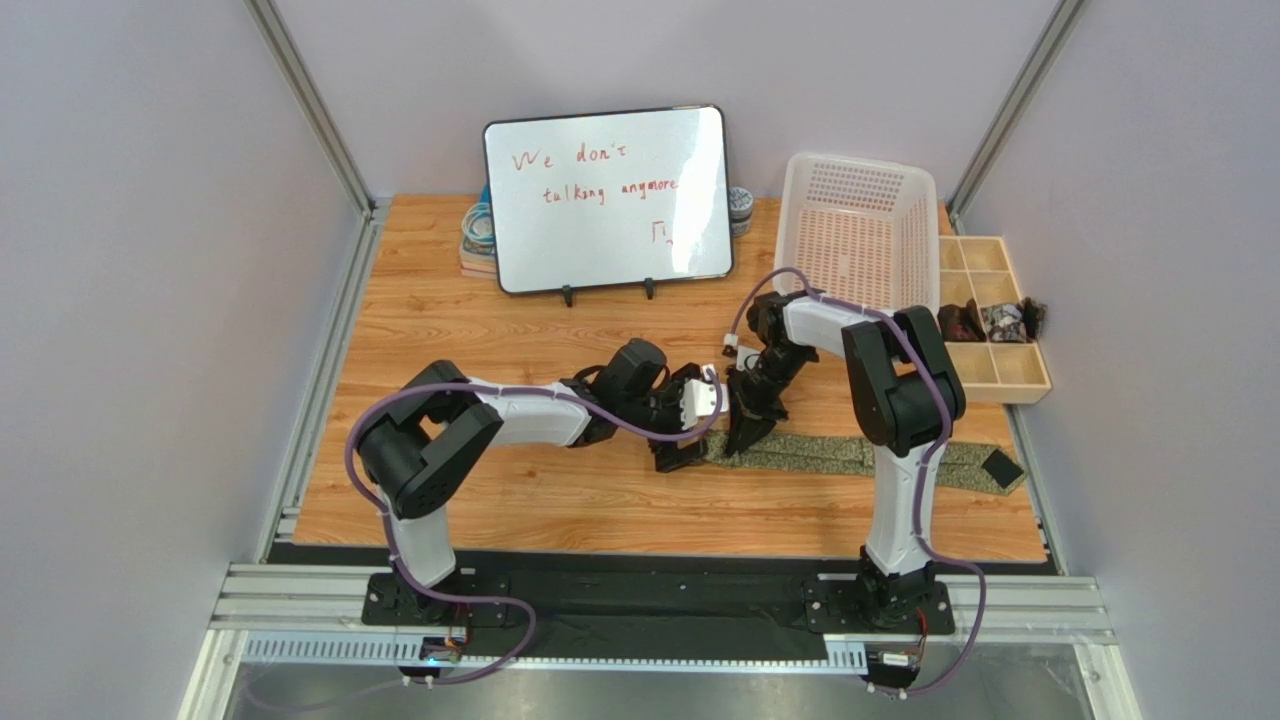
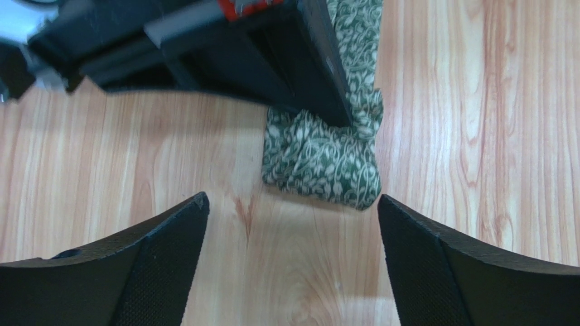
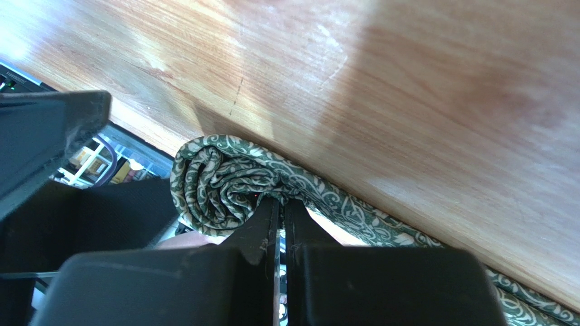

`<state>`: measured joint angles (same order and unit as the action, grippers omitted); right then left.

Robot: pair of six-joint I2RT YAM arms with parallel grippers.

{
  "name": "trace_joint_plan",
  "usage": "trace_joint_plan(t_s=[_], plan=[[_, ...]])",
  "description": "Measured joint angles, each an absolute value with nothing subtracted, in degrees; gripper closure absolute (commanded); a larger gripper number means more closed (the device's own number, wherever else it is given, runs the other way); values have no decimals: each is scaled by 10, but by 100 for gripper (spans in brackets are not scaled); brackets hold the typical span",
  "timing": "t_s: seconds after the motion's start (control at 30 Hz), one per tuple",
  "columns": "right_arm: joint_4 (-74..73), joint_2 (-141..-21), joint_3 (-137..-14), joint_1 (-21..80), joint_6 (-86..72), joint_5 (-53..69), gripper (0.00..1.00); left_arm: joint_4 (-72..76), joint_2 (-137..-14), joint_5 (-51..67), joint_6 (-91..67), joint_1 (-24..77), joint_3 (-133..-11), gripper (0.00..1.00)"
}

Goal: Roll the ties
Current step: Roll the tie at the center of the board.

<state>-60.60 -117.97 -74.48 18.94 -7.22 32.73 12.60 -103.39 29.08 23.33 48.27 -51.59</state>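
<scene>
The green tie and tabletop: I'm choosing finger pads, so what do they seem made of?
The tie looks like woven fabric, maybe silk or polyester, matte: it creases and rolls softly. The tabletop looks like wood or laminate, smooth, slightly glossy: grain and glare show.

A robotics lab test cell: plain pale walls and aluminium posts (image 1: 308,98) enclose a wooden table (image 1: 436,300). A left arm (image 1: 496,413) and right arm (image 1: 902,390) are bolted to a metal rail (image 1: 676,630), with a handwritten whiteboard (image 1: 609,195) behind.
</scene>
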Motion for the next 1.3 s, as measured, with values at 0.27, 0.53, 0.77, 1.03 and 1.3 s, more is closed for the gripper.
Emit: trace_joint_plan(t_s=[0.27,0.53,0.77,1.03,1.3], plan=[[-592,-1162,-734,196,-72,319,100,84,-1077,326,280,507,-584,7],[-568,-1143,-720,202,-72,316,100,52,-1118,322,291,526,-621,36],[-550,-1123,-719,203,-72,320,100,50,-1114,314,304,521,-617,59],[-546,-1115,-723,212,-60,321,86,49,-1098,305,319,520,-598,74],[-545,-1123,-736,192,-51,332,66,38,-1094,300,319,520,-598,76]])
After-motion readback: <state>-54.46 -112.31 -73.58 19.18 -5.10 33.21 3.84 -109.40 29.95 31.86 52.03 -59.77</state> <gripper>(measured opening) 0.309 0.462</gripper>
